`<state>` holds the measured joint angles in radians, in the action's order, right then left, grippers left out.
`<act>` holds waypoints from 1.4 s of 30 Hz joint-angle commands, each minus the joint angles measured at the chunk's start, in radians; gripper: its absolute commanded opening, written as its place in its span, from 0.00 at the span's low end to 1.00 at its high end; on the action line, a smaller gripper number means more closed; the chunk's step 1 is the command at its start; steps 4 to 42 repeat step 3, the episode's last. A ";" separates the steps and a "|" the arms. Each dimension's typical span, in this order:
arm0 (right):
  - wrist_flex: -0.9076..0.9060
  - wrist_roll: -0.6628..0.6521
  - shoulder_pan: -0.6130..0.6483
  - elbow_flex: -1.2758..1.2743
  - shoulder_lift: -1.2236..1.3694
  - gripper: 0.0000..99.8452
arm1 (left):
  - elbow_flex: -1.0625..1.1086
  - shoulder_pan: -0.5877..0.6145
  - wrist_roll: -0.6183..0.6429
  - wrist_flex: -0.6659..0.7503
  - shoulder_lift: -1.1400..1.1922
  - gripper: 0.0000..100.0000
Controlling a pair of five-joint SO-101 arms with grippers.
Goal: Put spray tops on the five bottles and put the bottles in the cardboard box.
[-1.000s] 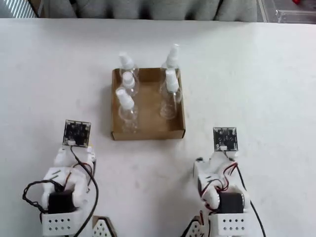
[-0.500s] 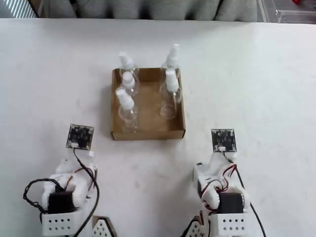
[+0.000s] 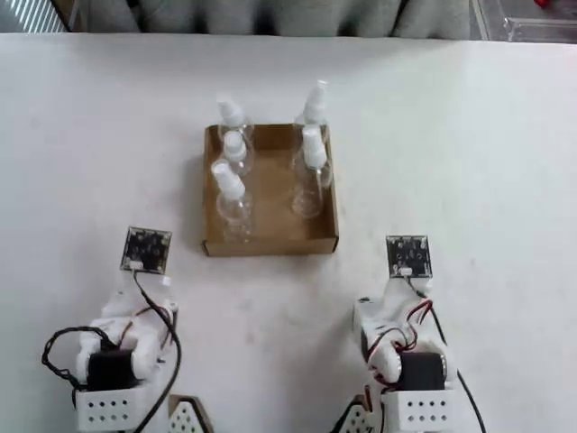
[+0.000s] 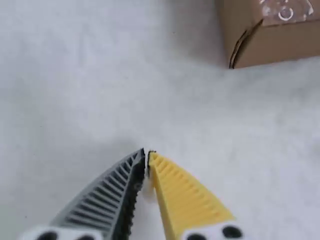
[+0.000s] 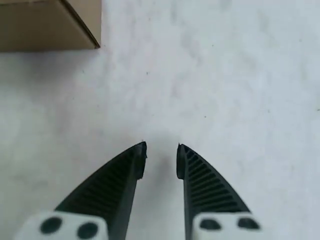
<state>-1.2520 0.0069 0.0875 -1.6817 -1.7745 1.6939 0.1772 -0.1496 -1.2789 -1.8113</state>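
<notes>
High view: brown cardboard box (image 3: 270, 244) sits mid white table (image 3: 469, 162), open side up. Five clear plastic bottles with white spray tops stand upright in it. Left side: far-left bottle (image 3: 232, 122), mid-left bottle (image 3: 236, 153), near-left bottle (image 3: 231, 197). Right side: far-right bottle (image 3: 315, 106), near-right bottle (image 3: 312, 167). Tops of the two far ones show past the far wall.

Left arm (image 3: 117, 352) and right arm (image 3: 403, 352) sit at the near table edge, short of the box and not touching it. From above, the left wrist's black square circuit board (image 3: 146, 250) and the right wrist's black square circuit board (image 3: 408, 256) cover the jaws.

Jaw state comes from the wrist views. Left jaws, one grey ribbed and one yellow ribbed: tips pressed together, nothing between them, over bare table. Right jaws, both black ribbed: narrow gap between the tips, holding nothing, over bare table.

Left wrist view also catches a near box corner with a clear bottle base just inside it. Right wrist view catches the other near corner, outer wall only. Both corners are well apart from the tips.

Around: black cable loop (image 3: 54, 356) beside the left arm base, red wires on the right arm, clear plastic container (image 3: 527, 23) past the far right table edge.
</notes>
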 commanded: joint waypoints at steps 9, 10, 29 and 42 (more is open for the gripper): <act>-0.007 0.005 0.005 -0.009 -0.012 0.07 | -0.002 0.005 -0.003 -0.009 -0.012 0.02; -0.007 0.005 0.005 -0.009 -0.012 0.07 | -0.002 0.005 -0.003 -0.009 -0.012 0.02; -0.007 0.005 0.005 -0.009 -0.012 0.07 | -0.002 0.005 -0.003 -0.009 -0.012 0.02; -0.007 0.005 0.005 -0.009 -0.012 0.07 | -0.002 0.005 -0.003 -0.009 -0.012 0.02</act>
